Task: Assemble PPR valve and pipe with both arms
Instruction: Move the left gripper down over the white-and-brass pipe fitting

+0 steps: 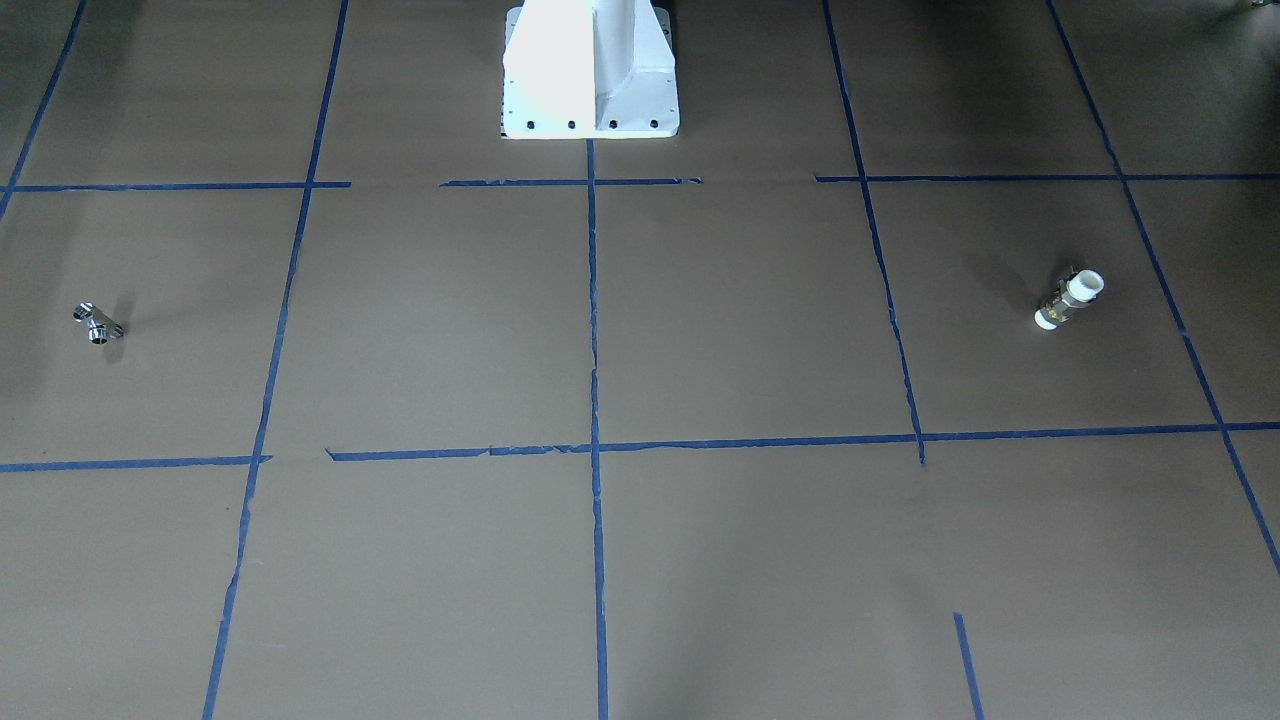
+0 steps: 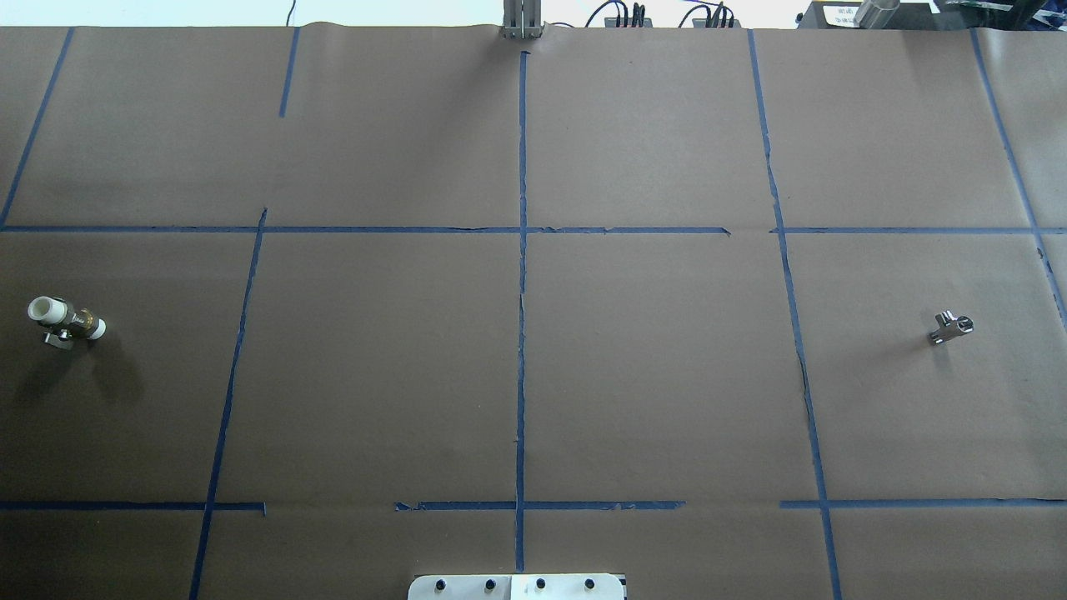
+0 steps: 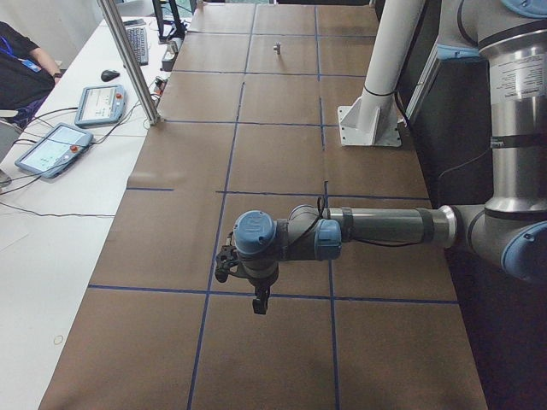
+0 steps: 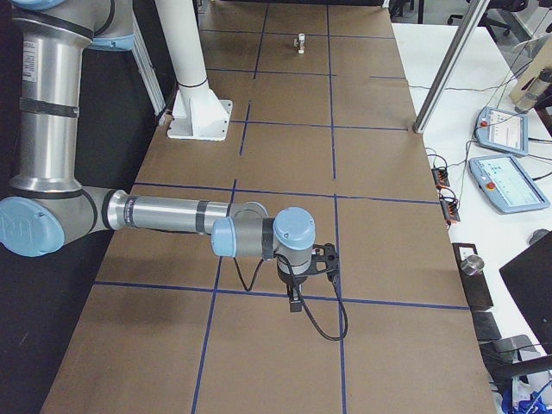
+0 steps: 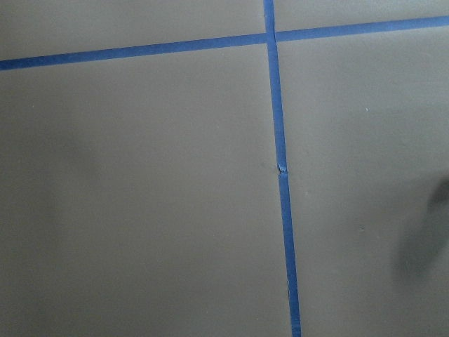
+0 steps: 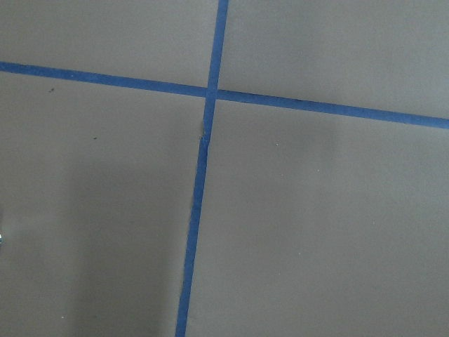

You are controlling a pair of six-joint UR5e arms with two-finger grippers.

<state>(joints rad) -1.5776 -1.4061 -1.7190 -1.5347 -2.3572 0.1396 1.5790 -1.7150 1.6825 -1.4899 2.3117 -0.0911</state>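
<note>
We are at the very start: neither part is picked up yet. The valve (image 2: 67, 319) lies on its side on the counter (image 2: 375, 375), far out on the robot's left, with the brass band between its white ends. The pipe (image 2: 950, 327) lies well apart from it, far out on the robot's right, and the whole middle of the counter is between them. Blue tape (image 2: 522, 333) marks the brown surface into squares, and each part sits in an outer one.

Neither arm reaches into the overhead or front views. In the side views the left claw (image 3: 259, 306) hangs fingers-down above the counter near a tape line, and the right claw (image 4: 295, 304) hangs likewise at its own end. We cannot tell whether either claw's fingers stand apart or together, since they are small and seen only from the table ends. Both wrist cameras show only paper and tape, so probably neither claw is over its part.

We judge the step in hand to be the approach. Next, the left arm needs to go to the valve and the right arm to the pipe. Each claw should sit across the part's body so that an open end is free for mating. The pipe is small and shiny, so we think an off-centre grip could let it slip or roll.
</note>
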